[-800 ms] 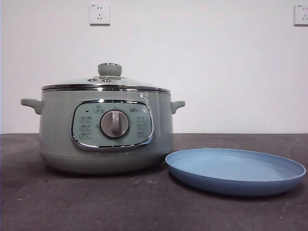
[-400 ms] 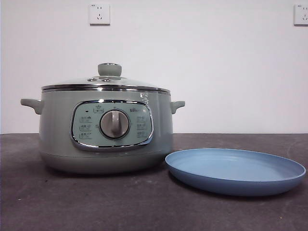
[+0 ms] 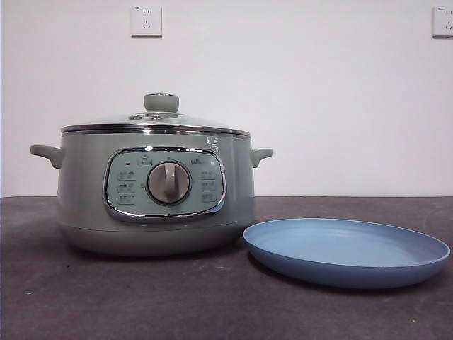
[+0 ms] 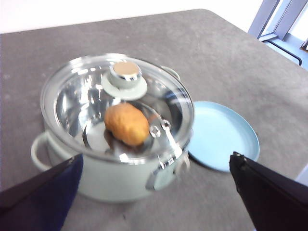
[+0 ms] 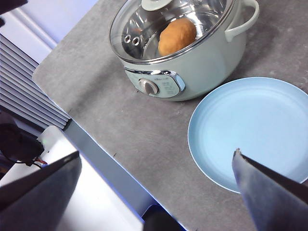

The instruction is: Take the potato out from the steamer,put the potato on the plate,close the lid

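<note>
The pale green steamer [image 3: 85, 191] stands at the table's left with its glass lid [image 3: 156, 122] shut on it. Through the glass, the wrist views show the golden-brown potato [image 4: 126, 124] [image 5: 177, 36] lying inside. Just right of the steamer, the light-blue plate [image 3: 347, 251] lies bare on the table. My left gripper [image 4: 156, 158] hovers open high in front of the steamer [image 4: 110, 178], holding nothing. Open as well, my right gripper [image 5: 156, 154] hangs high over the table beside the plate [image 5: 250, 130]. Neither arm shows in the front view.
Dark grey table with a white wall behind carrying two sockets [image 3: 146, 20] [image 3: 443, 21]. In the right wrist view the table's front edge [image 5: 91, 144] runs close to the steamer's panel side.
</note>
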Robot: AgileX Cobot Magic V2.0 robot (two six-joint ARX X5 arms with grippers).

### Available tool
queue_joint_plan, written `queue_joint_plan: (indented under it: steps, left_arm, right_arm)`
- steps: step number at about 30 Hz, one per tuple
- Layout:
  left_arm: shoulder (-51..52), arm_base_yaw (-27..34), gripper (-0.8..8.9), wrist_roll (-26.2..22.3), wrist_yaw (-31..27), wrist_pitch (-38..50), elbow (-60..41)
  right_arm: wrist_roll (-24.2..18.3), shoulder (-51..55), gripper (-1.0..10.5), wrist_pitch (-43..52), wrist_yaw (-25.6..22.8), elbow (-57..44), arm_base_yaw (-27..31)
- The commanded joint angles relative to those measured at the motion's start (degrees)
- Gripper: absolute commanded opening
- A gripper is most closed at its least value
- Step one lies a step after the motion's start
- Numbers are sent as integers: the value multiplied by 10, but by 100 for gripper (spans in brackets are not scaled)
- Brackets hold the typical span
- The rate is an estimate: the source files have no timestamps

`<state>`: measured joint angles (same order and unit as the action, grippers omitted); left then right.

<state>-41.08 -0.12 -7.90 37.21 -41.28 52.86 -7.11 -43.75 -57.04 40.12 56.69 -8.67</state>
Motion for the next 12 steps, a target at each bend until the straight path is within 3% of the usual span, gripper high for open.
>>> queue_joint_plan:
  steps: [1, 5, 12]
  left_arm:
    - [-32, -15, 620, 9, 1, 48, 1]
    - [-96, -52, 619, 24, -29, 122, 5]
    - [-228, -126, 619, 13, -126, 163, 76]
  right_arm:
    - [0, -3, 634, 5, 0, 3, -2]
    - [0, -12, 632, 5, 0, 3, -2]
    - [0, -25, 630, 6, 0, 3, -2]
